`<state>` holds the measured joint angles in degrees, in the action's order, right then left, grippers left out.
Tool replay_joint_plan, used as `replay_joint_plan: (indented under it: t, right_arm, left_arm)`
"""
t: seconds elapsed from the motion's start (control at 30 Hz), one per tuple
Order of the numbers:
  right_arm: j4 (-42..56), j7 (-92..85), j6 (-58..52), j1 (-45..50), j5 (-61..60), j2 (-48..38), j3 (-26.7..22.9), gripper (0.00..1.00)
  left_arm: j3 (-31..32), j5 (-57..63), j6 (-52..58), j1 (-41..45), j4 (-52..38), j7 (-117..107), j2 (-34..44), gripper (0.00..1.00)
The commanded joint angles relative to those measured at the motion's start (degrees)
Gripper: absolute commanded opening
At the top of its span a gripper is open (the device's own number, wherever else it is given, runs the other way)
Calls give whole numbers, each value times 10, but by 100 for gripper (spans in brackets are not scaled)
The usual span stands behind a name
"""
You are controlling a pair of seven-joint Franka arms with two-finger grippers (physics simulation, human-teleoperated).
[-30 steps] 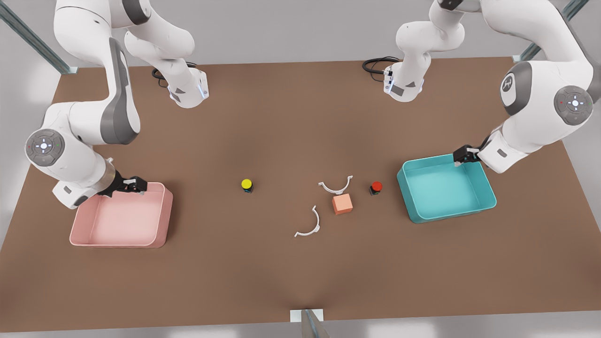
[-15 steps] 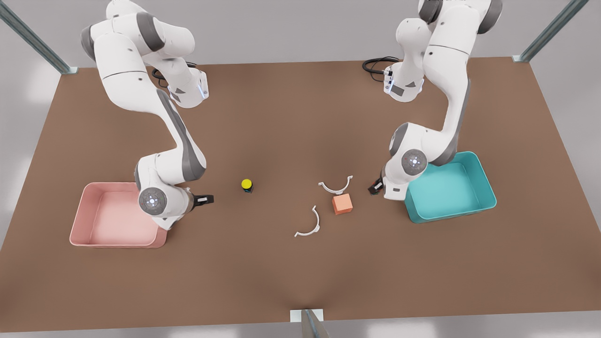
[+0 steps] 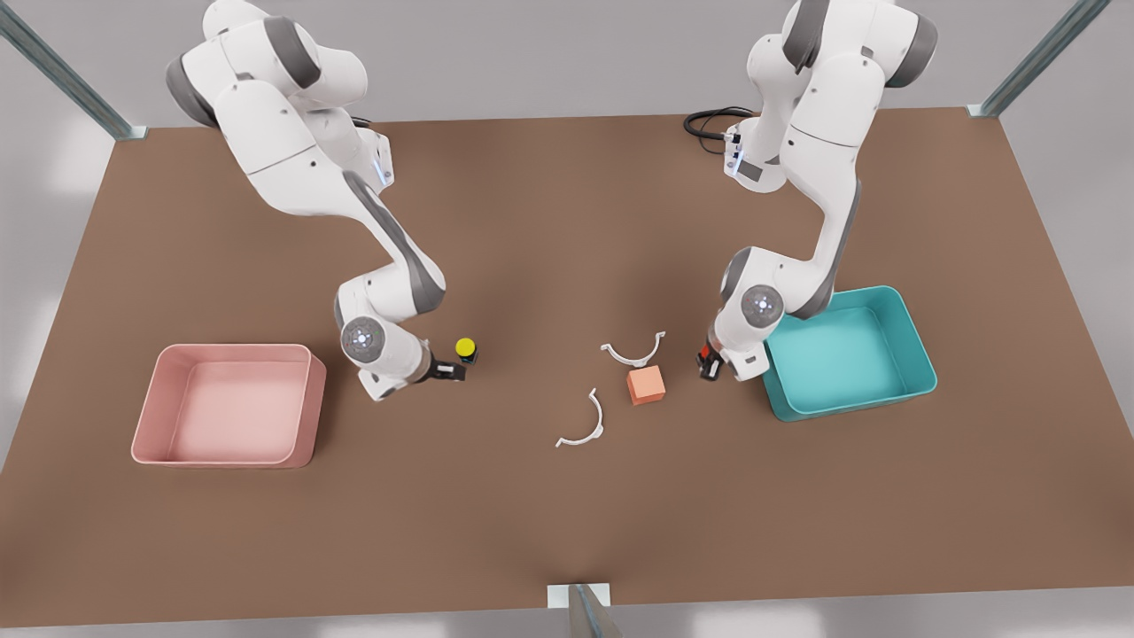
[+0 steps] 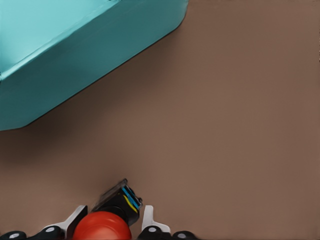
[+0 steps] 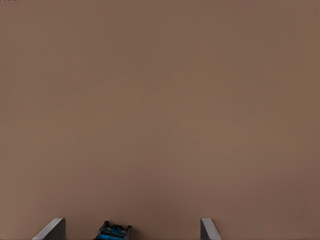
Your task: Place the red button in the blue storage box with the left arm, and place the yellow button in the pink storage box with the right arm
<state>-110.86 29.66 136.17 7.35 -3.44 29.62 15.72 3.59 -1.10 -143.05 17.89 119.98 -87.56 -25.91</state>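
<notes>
The left end effector (image 3: 706, 366) straddles the red button (image 4: 102, 226), fingers close on either side beside the blue box (image 3: 846, 354). The right end effector (image 3: 454, 370) gapes wide at the yellow button (image 3: 465, 348).

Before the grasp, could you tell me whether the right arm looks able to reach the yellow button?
Probably yes: the right gripper is open beside the yellow button, with nothing between them.

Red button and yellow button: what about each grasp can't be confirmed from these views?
- Red button: the left wrist view's edge cuts it off, so contact with the left hand is unclear.
- Red button in the front view: the arm's wrist hides it.
- Yellow button: the right wrist view's edge cuts off all but its base.
</notes>
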Motion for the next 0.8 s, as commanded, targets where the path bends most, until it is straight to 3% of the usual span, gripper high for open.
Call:
replay_joint_plan:
  t: [0.0,0.13,0.2,0.3,0.37,0.43,0.53,0.7,0.73,0.77]
  right_arm:
    - [-14,243,118,8,-1,-1,0,100]
    - [-16,277,122,26,-1,-2,0,100]
    - [-17,287,122,30,0,-2,-1,100]
    - [-14,280,64,35,55,0,-1,100]
    - [-15,273,37,35,71,-1,-1,100]
    - [-16,274,15,36,71,-3,0,100]
    - [-21,274,2,43,71,-1,1,100]
    - [-47,290,6,53,70,-16,3,100]
    - [-47,298,8,58,70,-16,4,100]
    - [-47,299,9,62,70,-14,4,100]
  left_arm:
    - [-1,5,-29,-1,0,-227,1,56]
    - [-1,10,-29,-3,0,-217,1,52]
    - [-1,10,-8,-6,0,-207,37,52]
    - [-2,10,105,-36,0,-71,112,52]
    - [-4,10,218,-98,-3,73,164,52]
    - [-4,10,258,-147,-3,163,185,52]
    - [-4,10,271,-210,-4,277,183,52]
    - [-4,10,254,-218,-1,280,140,54]
    - [-4,10,253,-218,-3,280,134,99]
    - [-4,9,248,-218,-3,279,131,100]
